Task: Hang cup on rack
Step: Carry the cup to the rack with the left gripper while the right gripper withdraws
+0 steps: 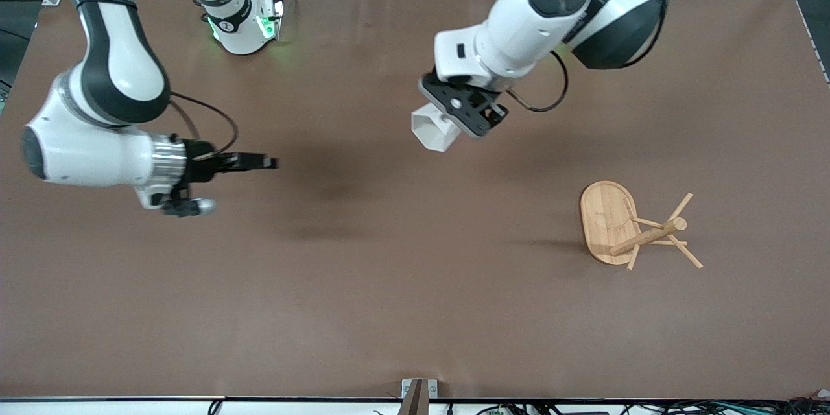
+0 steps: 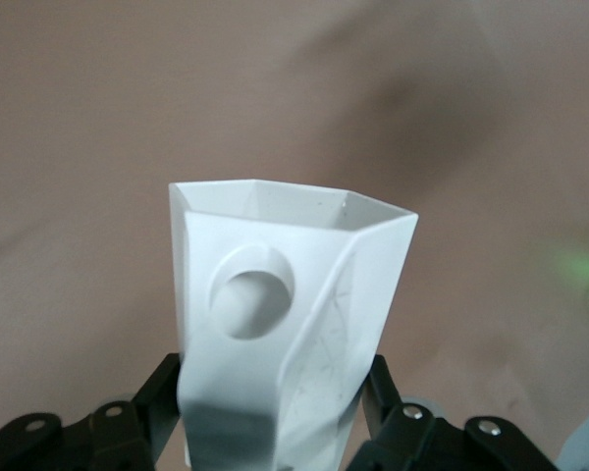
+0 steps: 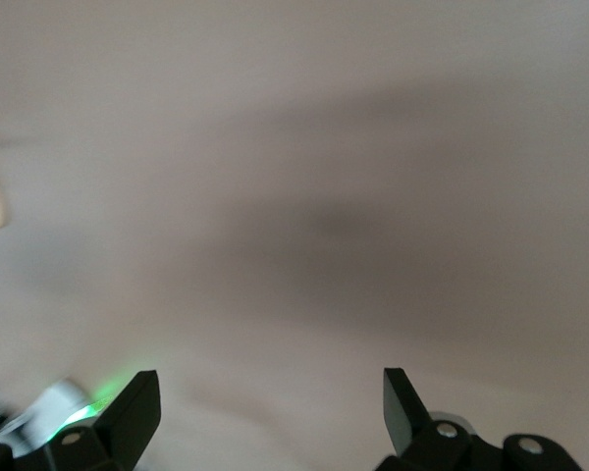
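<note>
My left gripper [image 1: 447,123] is shut on the white faceted cup [image 1: 433,129] and holds it in the air over the middle of the table. In the left wrist view the cup [image 2: 275,324] fills the space between the black fingers [image 2: 157,392], its side with the round hole facing the camera. The bamboo rack [image 1: 626,225] stands on the table toward the left arm's end, nearer to the front camera, its pegs sticking out from the central post. My right gripper [image 1: 269,162] is open and empty over the table at the right arm's end; the right wrist view [image 3: 270,402] shows only bare table between its fingers.
The brown table mat [image 1: 363,285] lies under everything. The right arm's base [image 1: 243,26] with a green light stands at the table's back edge. A small metal bracket [image 1: 418,392] sits at the front edge.
</note>
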`<state>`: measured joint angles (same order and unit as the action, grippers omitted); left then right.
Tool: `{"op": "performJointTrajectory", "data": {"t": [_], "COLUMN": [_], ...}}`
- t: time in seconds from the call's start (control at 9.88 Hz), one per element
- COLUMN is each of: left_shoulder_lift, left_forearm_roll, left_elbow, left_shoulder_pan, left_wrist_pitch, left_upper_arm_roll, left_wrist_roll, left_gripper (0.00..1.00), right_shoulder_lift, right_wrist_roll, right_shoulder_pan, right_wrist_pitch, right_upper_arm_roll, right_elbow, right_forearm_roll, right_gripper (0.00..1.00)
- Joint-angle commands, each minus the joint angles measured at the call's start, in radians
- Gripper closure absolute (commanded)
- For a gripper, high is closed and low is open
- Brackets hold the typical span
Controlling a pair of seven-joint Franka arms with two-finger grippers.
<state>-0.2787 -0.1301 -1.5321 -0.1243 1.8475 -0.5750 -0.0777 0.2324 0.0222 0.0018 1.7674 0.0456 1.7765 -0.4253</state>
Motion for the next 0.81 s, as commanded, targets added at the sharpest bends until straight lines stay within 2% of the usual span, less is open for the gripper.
{"op": "performJointTrajectory", "data": {"t": [0.0, 0.1, 0.2, 0.3, 0.4, 0.71], "left_shoulder_lift": [-0.008, -0.008, -0.007, -0.008, -0.017, -0.028], "left_forearm_roll": [0.015, 0.015, 0.014, 0.015, 0.015, 0.014], "left_elbow": [-0.033, -0.039, -0.048, -0.054, -0.060, -0.129], "left_shoulder_pan": [0.130, 0.187, 0.221, 0.250, 0.305, 0.370], "left_wrist_pitch": [0.009, 0.007, 0.009, 0.010, 0.010, 0.015], "left_upper_arm_roll": [-0.008, -0.008, -0.006, -0.005, -0.008, -0.008], "left_wrist_roll": [-0.040, -0.037, -0.054, -0.072, -0.062, -0.050], "left_gripper": [0.99, 0.99, 0.99, 0.99, 0.99, 0.99], "right_shoulder_lift": [-0.047, -0.047, -0.048, -0.051, -0.056, -0.172], "right_wrist_roll": [-0.021, -0.021, -0.021, -0.013, 0.011, 0.030], "right_shoulder_pan": [0.006, 0.006, 0.003, 0.000, -0.025, -0.059], "right_wrist_pitch": [-0.019, -0.041, -0.063, -0.139, -0.226, -0.241], "right_upper_arm_roll": [-0.134, -0.191, -0.210, -0.204, -0.193, -0.156], "right_elbow": [-0.066, -0.101, -0.161, -0.231, -0.271, -0.281], "right_forearm_roll": [0.085, 0.126, 0.222, 0.334, 0.365, 0.368], "right_gripper": [0.00, 0.00, 0.00, 0.00, 0.00, 0.00]}}
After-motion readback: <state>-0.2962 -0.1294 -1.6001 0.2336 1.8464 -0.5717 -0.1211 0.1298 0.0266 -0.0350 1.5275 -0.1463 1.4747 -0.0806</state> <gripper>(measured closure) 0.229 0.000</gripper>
